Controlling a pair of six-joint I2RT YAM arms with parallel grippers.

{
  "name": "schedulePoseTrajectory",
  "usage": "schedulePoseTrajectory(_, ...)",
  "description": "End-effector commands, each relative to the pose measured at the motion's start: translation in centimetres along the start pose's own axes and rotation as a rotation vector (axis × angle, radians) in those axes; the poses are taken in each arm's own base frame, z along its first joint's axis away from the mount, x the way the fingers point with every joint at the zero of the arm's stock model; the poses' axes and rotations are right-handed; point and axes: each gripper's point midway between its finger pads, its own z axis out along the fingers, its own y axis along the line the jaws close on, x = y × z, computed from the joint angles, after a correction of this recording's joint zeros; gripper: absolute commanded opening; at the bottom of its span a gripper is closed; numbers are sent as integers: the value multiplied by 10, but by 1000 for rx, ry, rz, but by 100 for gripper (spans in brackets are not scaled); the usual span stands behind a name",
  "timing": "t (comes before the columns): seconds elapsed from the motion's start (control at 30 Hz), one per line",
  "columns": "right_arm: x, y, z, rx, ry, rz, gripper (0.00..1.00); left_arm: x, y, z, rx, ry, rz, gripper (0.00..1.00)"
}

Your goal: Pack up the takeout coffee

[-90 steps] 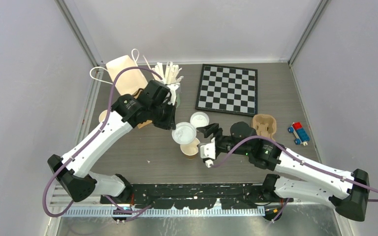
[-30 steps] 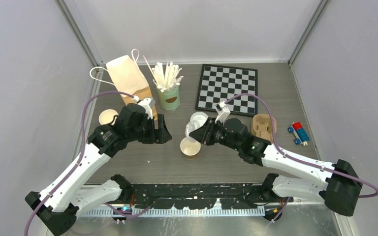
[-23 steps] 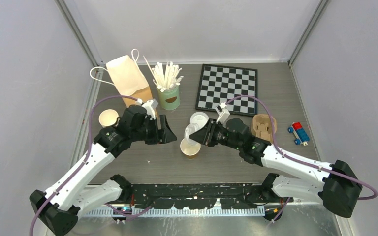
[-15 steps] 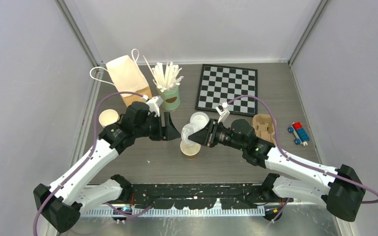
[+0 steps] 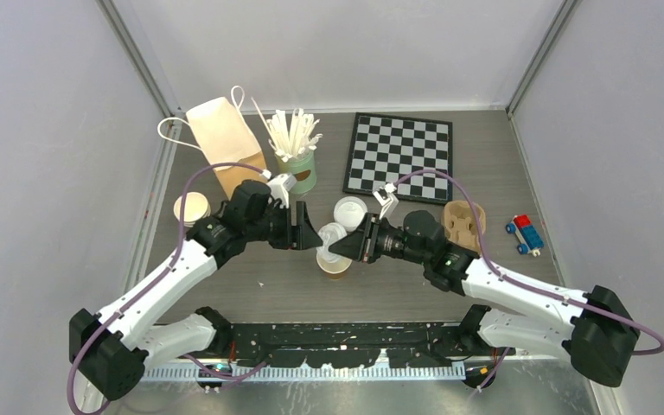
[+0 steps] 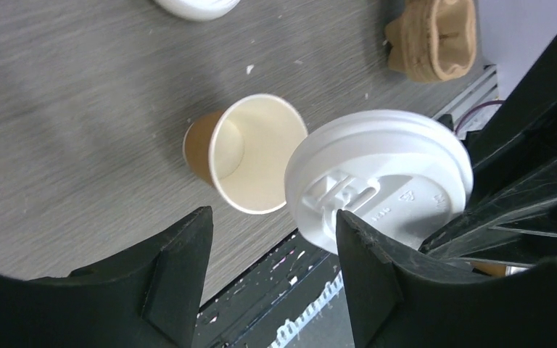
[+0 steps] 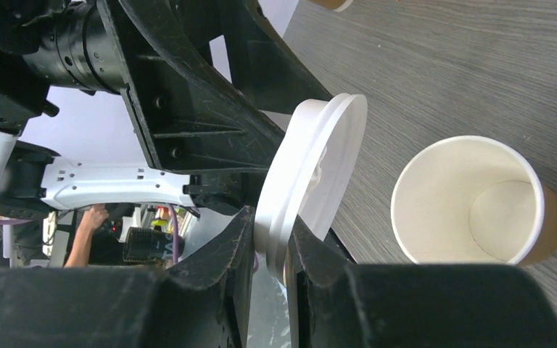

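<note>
An open tan paper cup [image 5: 335, 263] stands upright on the table at centre; it also shows as the cup [image 6: 250, 152] and the cup [image 7: 471, 199]. My right gripper [image 5: 347, 245] is shut on the rim of a white lid [image 5: 332, 234], held on edge just above and left of that cup. The pinched lid [image 7: 312, 174] rises from my right gripper [image 7: 272, 246]. My left gripper [image 5: 308, 232] is open, facing the lid [image 6: 381, 174]. One finger of the left gripper [image 6: 272, 283] stands against the lid's edge. A second lid [image 5: 350, 210] lies on the table. A second cup [image 5: 191, 208] stands far left.
A paper bag with handles [image 5: 225, 141] and a mint-green can of white sticks [image 5: 297, 172] stand at the back left. A chessboard [image 5: 400, 156] lies at the back. A brown pulp tray [image 5: 465, 221] and a toy truck [image 5: 526, 234] sit to the right.
My left gripper has come down a little, and its jaws have opened wide. My right gripper has closed on the lid, over the cup.
</note>
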Motion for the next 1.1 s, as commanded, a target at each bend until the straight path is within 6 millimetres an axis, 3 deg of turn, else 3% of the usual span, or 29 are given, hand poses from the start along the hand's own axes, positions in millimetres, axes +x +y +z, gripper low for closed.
schedulePoseTrajectory(0.0, -2, 2, 8, -32, 4, 17, 27, 5, 14, -2, -61, -25, -55, 64)
schedulePoseTrajectory(0.23, -2, -11, 17, -45, 24, 83, 27, 13, 34, 1, -145, -12, -140, 61)
schedulePoseTrajectory(0.57, 2, -36, 21, -11, 42, 122, 27, 15, 35, 13, -101, 6, -189, 59)
schedulePoseTrajectory(0.73, 3, -58, 15, 100, 39, 80, 27, 22, 42, 21, -117, 32, -198, 57)
schedulePoseTrajectory(1.07, -17, -52, -13, 225, 26, -119, 29, 12, 38, 24, -108, 33, -150, 54)
